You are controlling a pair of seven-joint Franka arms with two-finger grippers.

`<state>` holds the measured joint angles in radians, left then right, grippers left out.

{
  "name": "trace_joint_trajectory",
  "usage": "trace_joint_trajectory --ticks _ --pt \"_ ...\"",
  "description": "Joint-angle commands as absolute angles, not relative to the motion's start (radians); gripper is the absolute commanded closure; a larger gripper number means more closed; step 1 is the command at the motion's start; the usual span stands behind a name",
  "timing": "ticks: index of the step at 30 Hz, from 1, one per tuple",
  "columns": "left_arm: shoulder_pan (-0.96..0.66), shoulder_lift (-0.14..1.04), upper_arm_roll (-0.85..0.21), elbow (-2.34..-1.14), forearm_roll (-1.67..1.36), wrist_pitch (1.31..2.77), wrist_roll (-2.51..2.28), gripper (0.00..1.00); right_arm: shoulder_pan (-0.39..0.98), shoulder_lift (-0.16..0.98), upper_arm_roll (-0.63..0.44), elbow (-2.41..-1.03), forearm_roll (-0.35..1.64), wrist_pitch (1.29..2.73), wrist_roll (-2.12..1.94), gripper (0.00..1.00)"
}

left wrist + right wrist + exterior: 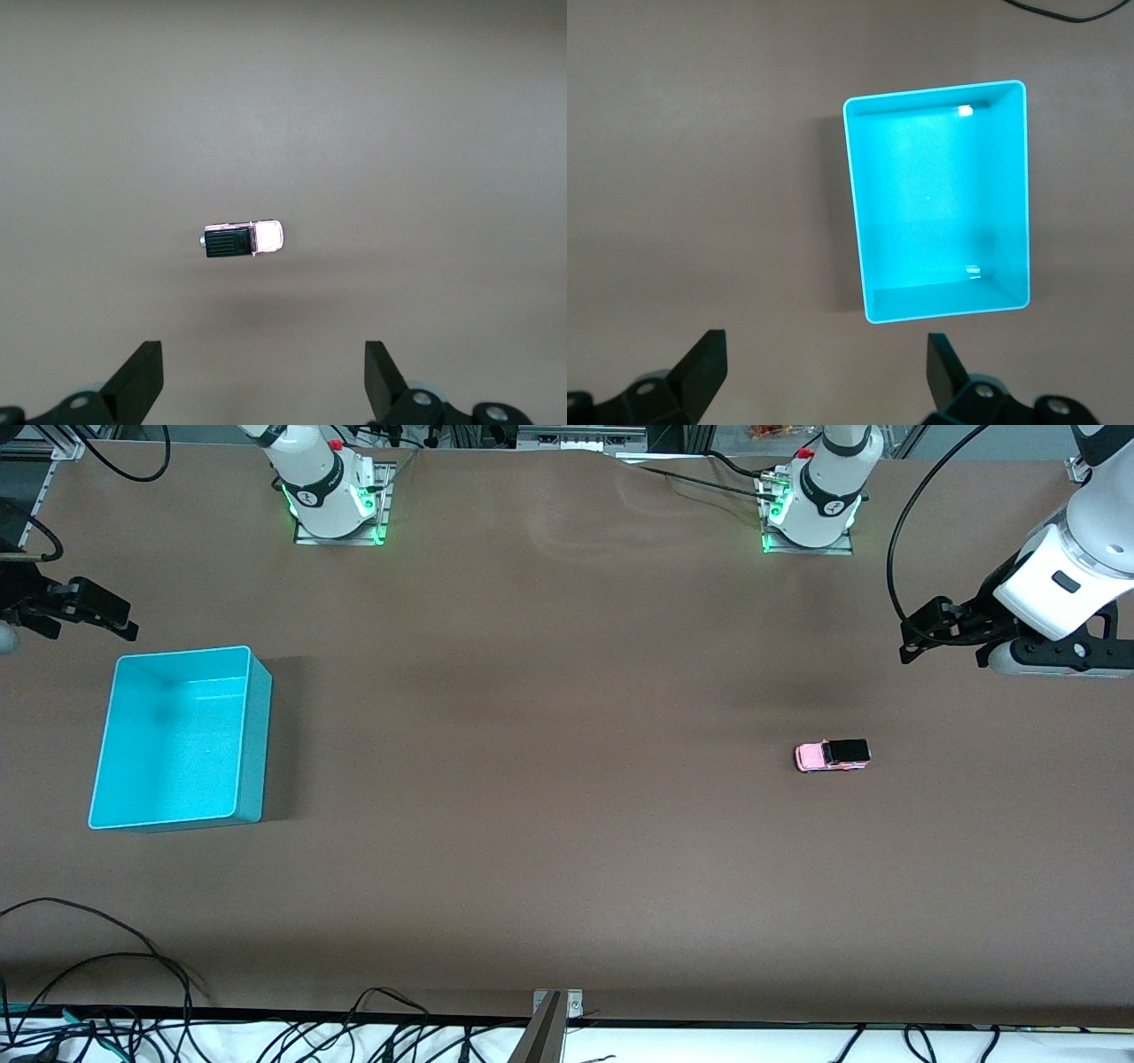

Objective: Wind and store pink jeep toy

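A brown table (549,797) spans the workcell, w/ two Franka arms based along its edge farthest from the front camera. A turquoise bin (257,735), open-topped w/ nothing visible inside, sits toward the right arm's end of the table. The left gripper (948,633) hangs in the air over the left arm's end, fingers (142,376) spread wide, gripping nothing. The right gripper (84,615) hangs above the table just beside the bin, fingers (704,367) likewise wide apart and empty. The pink jeep toy (832,755), black roof up, stands on its wheels on the bare tabletop toward the left arm's end, well apart from the bin, untouched.
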<state>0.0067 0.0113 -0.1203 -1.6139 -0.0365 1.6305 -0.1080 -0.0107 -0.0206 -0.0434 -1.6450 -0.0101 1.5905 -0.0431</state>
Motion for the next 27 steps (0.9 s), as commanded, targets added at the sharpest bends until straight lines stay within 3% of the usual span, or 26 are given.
trace_joint_trajectory --ticks 1,27 --pt "0.002 0.031 -0.12 -1.575 -0.04 1.609 -0.1 0.0 -0.012 -0.021 -0.041 -1.625 0.006 1.571 -0.041 0.0" --pt "0.009 0.031 -0.121 -1.575 -0.041 1.609 -0.095 0.0 -0.012 -0.021 -0.041 -1.618 0.006 1.571 -0.043 0.0"
